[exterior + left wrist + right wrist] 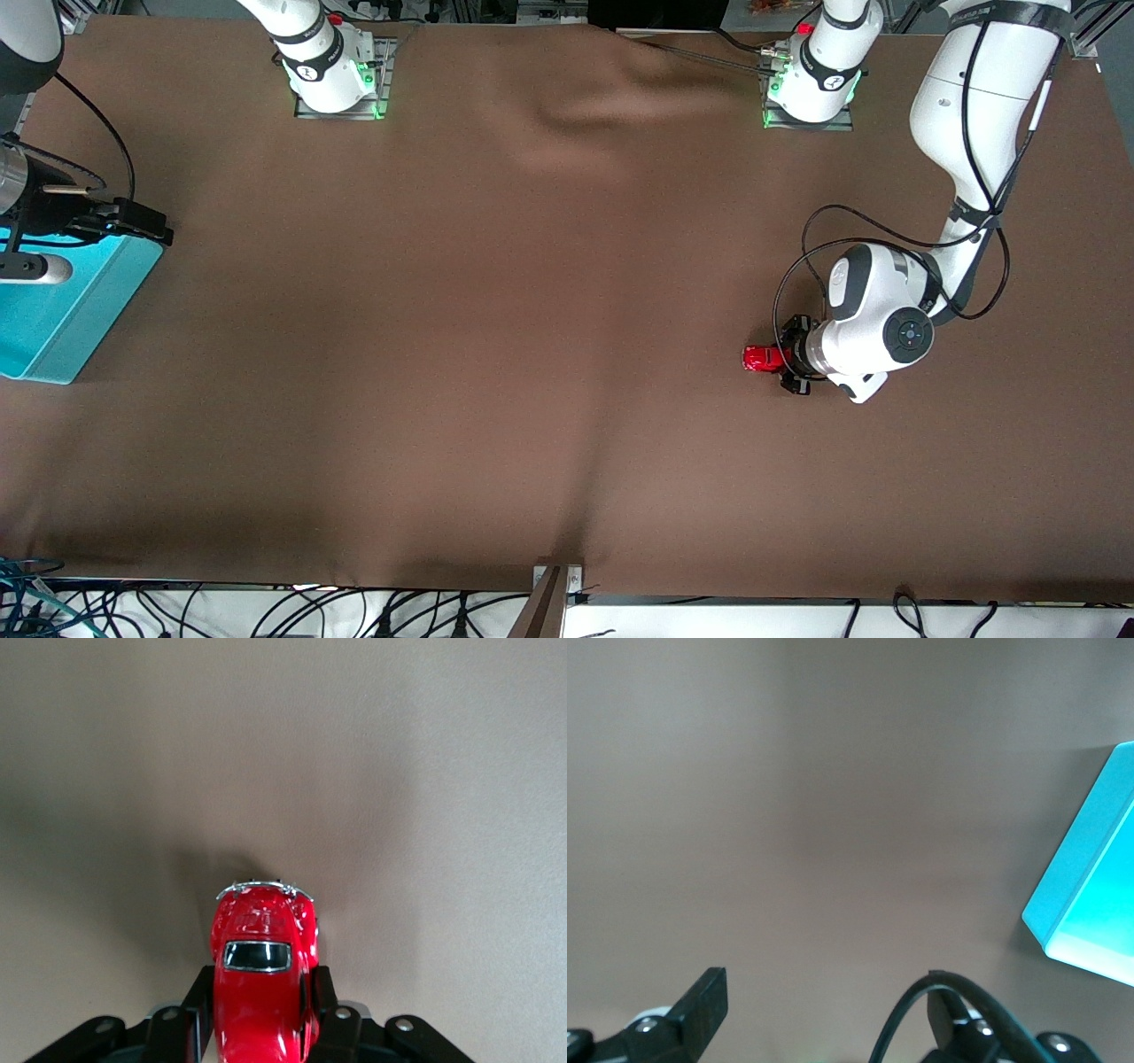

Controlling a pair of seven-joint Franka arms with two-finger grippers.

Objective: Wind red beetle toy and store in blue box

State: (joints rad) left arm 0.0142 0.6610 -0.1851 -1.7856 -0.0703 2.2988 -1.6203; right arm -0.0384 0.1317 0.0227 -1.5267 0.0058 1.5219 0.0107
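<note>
At the left arm's end of the counter (567, 354), well apart from the blue box (66, 301), your left pincer (784, 358) is pinching the red beetle toy (762, 358) across its flanks, low against the brown cloth. The left wrist view shows both black fingers (199, 1010) pressed on the sides of the rear half of the beetle toy (261, 983), with the rounded end and its chrome bumper poking out free.

You should treat this car as light and stiff, probably a hard shell, so it will not give under the fingers. Its paint is glossy and the body curves, so it looks slippery; a hold on the roof or the rounded end would likely squirt it out. The flat flanks, where you have it now, seem the safest place. To wind it, you probably need the wheels on the cloth with some downward pressure.

Your right pincer (824, 1014) waits with its fingers spread, just above the box's end nearer the robots' bases, holding nothing. The box sits at the right arm's end of the counter, open side up.
</note>
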